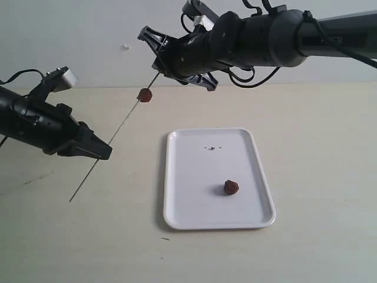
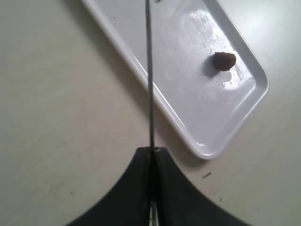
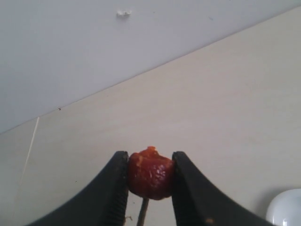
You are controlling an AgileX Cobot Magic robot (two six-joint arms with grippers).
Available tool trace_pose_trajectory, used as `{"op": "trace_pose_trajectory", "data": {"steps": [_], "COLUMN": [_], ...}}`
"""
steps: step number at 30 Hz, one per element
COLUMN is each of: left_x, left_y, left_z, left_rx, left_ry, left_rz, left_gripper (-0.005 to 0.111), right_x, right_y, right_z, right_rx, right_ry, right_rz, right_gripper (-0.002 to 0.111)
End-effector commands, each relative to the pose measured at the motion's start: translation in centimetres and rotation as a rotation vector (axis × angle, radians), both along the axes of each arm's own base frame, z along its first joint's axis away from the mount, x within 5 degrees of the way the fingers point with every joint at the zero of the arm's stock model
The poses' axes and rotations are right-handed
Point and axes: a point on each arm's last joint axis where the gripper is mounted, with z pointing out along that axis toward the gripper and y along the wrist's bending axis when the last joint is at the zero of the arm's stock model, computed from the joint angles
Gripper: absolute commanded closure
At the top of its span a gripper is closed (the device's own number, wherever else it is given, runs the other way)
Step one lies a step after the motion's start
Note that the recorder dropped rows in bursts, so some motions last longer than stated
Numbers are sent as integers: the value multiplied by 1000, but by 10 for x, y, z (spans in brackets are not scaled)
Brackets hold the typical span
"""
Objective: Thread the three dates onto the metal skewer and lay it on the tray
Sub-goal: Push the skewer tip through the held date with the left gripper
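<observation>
My left gripper is shut on the metal skewer near its lower end, and the rod slants up to the right over the table. One date sits threaded partway up it. At the rod's upper end my right gripper is shut on a second date. The skewer enters this date from below, and the fingers hide it in the exterior view. A third date lies loose on the white tray.
The tray sits on a beige table to the right of the skewer. A few dark crumbs lie on its far half. A pale wall stands behind the table. One tray corner shows in the right wrist view.
</observation>
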Motion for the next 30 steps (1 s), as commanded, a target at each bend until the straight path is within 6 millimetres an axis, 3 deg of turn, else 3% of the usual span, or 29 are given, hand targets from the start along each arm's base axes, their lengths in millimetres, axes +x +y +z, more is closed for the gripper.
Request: {"op": "trace_pose_trajectory", "data": {"steps": [1,15,24,30], "left_x": [3,10,7,9], "left_y": [0,-3,-31,-32], "left_z": [3,8,10,10], "left_rx": [-30,-80,-79,-52], "left_ry": [-17,-98,-198,-221], "left_rz": [37,68,7,35], "left_gripper": [107,107,107,107], "right_x": [-2,-3,-3,-3], "right_y": [1,1,2,2], "right_z": [5,4,3,3], "right_rx": [-6,-6,-8,-12], "right_ry": [2,16,26,27], "right_rz": [17,23,29,32], "right_gripper": [78,78,78,78]}}
